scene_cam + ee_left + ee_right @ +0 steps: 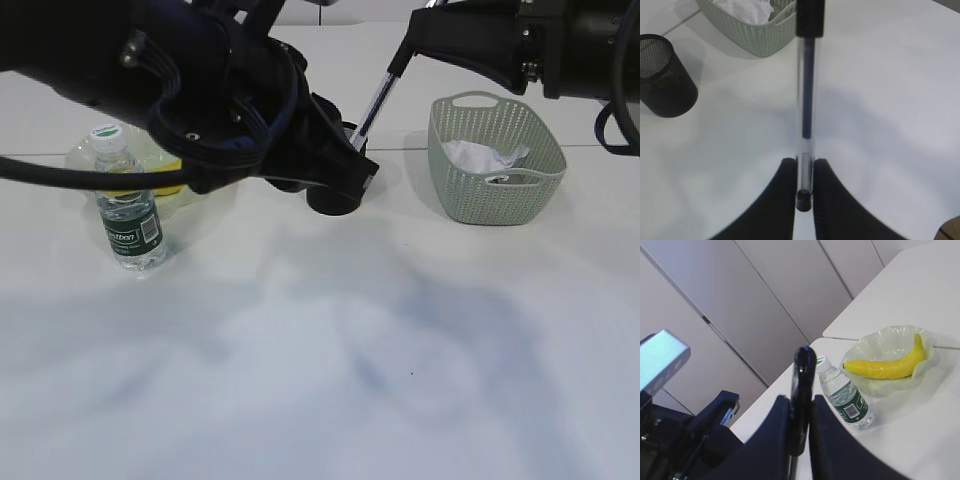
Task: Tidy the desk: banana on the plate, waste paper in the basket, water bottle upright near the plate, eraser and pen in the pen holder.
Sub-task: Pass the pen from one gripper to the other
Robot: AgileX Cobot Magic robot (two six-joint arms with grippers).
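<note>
A clear-barrelled pen (378, 100) with a black cap slants above the black mesh pen holder (332, 201). My left gripper (804, 165) is shut on its lower end; the pen (805, 100) runs straight up from the jaws. My right gripper (801, 402) is shut on the black cap (803, 375), at the pen's upper end (403, 55). The banana (885, 365) lies on the pale green plate (880, 337). The water bottle (130, 220) stands upright in front of the plate (80, 155). Waste paper (483, 157) sits in the basket (495, 195). The eraser is out of view.
The left arm's black body (200, 90) covers much of the back left and hides part of the plate and pen holder. The right arm (520, 40) hangs over the basket. A table seam runs behind the plate (945, 346).
</note>
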